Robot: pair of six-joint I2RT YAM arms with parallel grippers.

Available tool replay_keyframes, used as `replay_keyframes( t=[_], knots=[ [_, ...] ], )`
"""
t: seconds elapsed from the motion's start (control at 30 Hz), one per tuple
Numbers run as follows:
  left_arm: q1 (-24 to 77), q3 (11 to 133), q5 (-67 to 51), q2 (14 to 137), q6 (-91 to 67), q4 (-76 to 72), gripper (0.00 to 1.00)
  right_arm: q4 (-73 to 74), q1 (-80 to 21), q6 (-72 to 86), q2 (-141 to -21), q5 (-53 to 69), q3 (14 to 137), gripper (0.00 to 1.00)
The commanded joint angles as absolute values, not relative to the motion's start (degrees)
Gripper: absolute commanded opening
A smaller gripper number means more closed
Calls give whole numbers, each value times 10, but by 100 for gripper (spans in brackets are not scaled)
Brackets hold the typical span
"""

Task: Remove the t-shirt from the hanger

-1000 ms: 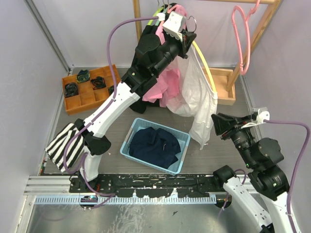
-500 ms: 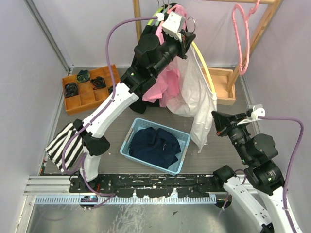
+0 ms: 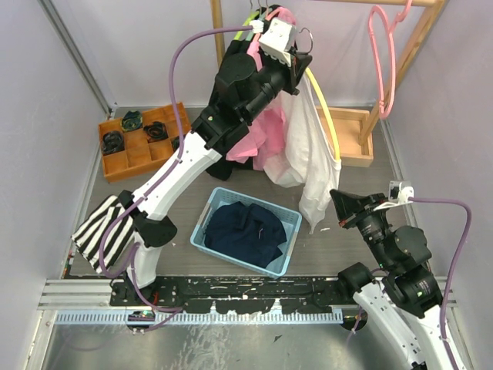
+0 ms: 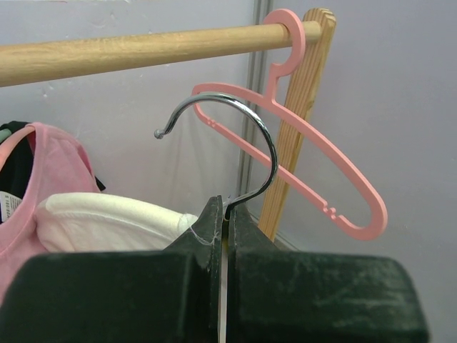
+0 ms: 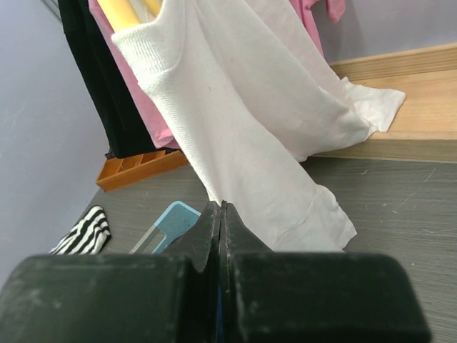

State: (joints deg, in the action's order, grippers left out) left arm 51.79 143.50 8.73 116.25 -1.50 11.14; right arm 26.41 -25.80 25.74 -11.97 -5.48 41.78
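The metal hook of the hanger is clenched between the jaws of the left gripper, high at the far side, just below the wooden rail. The white t-shirt is draped from the hanger, and its lower edge appears pinched in the closed right gripper at the near right. A grey table and lilac walls are seen. The neck label on the pink garment cannot be read.
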Motion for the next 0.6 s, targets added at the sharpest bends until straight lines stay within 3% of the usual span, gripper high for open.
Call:
replay_keyframes(
  t=[0.0, 0.57],
  knots=[
    [511, 1473, 126, 1151, -34, 24, 0, 313, -259, 271, -122, -39, 404, 1],
    [510, 1481, 137, 1145, -37, 11, 0, 321, -258, 294, -96, -32, 380, 1]
  ],
)
